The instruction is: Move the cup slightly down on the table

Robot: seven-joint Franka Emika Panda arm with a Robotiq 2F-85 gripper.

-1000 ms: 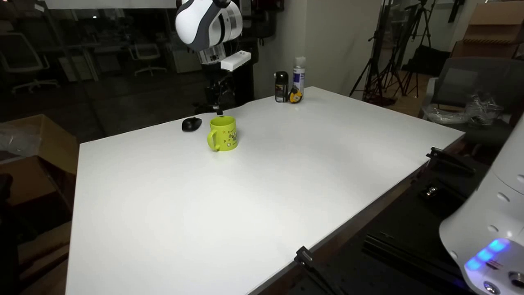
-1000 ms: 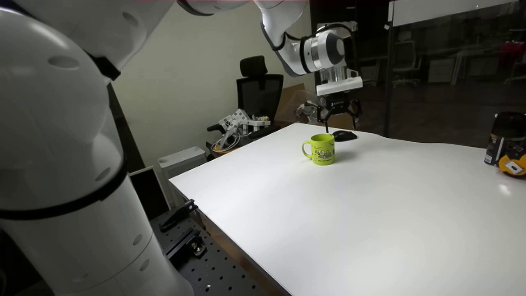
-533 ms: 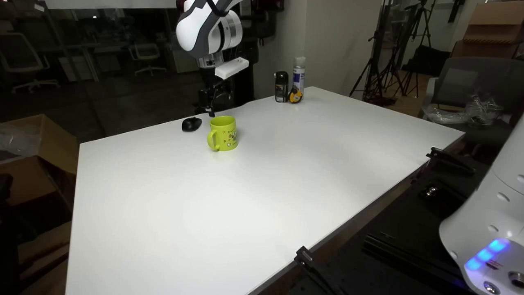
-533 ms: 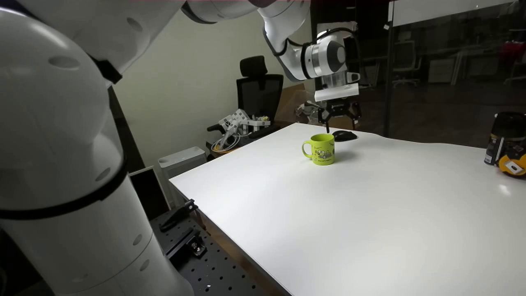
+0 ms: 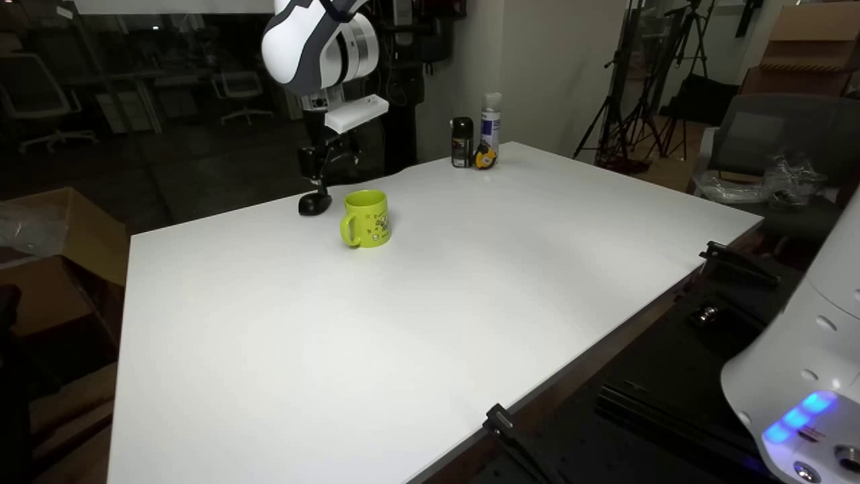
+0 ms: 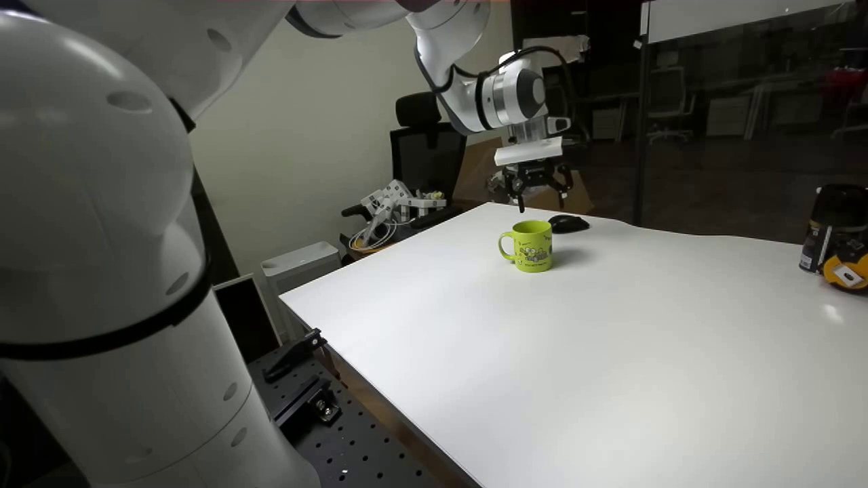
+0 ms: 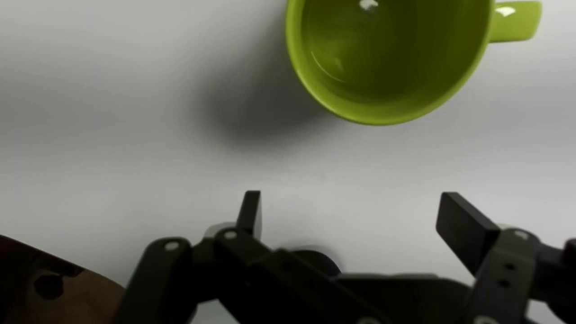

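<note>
The cup (image 5: 366, 218) is a yellow-green mug standing upright on the white table (image 5: 403, 323). In an exterior view the cup (image 6: 532, 247) has its handle on the left side. In the wrist view the cup (image 7: 391, 103) is at the top, cut off by the frame edge, with its handle at the right. My gripper (image 7: 350, 211) is open and empty, its two fingers wide apart below the cup in that view. In an exterior view the gripper (image 6: 542, 203) hangs above the table's far edge, behind the cup and apart from it. The gripper (image 5: 317, 183) is above the mouse in an exterior view.
A black mouse (image 5: 314, 205) lies near the cup by the far edge; it also shows in the wrist view (image 7: 317, 261), partly hidden by the gripper. A dark can (image 5: 462, 142), a white can (image 5: 490, 124) and a yellow tape measure (image 5: 485, 156) stand at the far corner.
The gripper has moved left in both exterior views, now sitting over the mouse in an exterior view. It stays open. The cup and mouse have not moved.
</note>
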